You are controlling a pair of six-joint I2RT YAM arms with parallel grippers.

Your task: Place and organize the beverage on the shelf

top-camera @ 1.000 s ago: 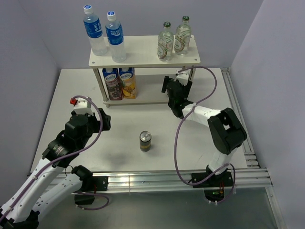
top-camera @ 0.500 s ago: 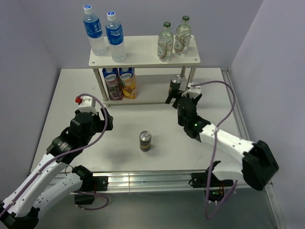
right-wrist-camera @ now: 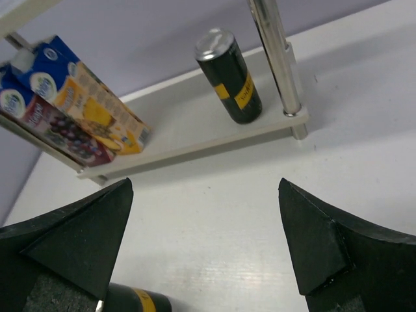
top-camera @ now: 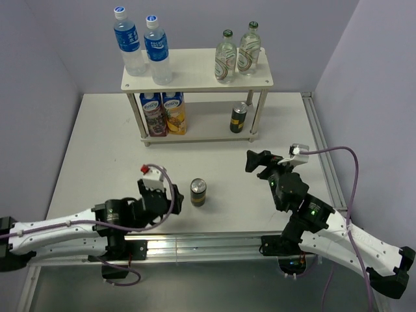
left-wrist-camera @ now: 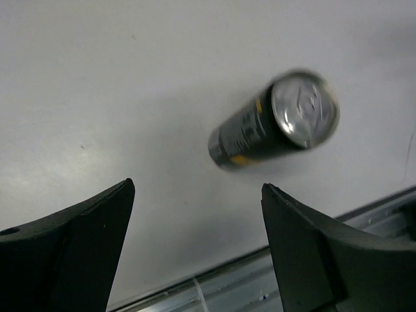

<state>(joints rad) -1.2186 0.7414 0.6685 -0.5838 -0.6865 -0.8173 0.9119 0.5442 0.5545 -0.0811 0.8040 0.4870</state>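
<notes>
The shelf (top-camera: 195,70) stands at the back of the table. Two blue-capped water bottles (top-camera: 143,47) stand on its top board at the left and two green-capped glass bottles (top-camera: 237,53) at the right. One dark can (top-camera: 238,117) stands on the lower board at the right, also in the right wrist view (right-wrist-camera: 229,77). The other dark can (top-camera: 198,192) stands on the table near the front, and shows in the left wrist view (left-wrist-camera: 273,120). My left gripper (top-camera: 159,195) is open and empty, low, just left of that can. My right gripper (top-camera: 260,160) is open and empty, in front of the shelf.
Two juice cartons (top-camera: 162,114) stand on the lower board at the left, also in the right wrist view (right-wrist-camera: 65,104). A silver shelf leg (right-wrist-camera: 276,58) stands beside the shelved can. A metal rail (top-camera: 208,244) runs along the table's near edge.
My right gripper has left the can on the lower board and drawn back toward the near edge. My left arm has swung low and right, up to the can on the table.
</notes>
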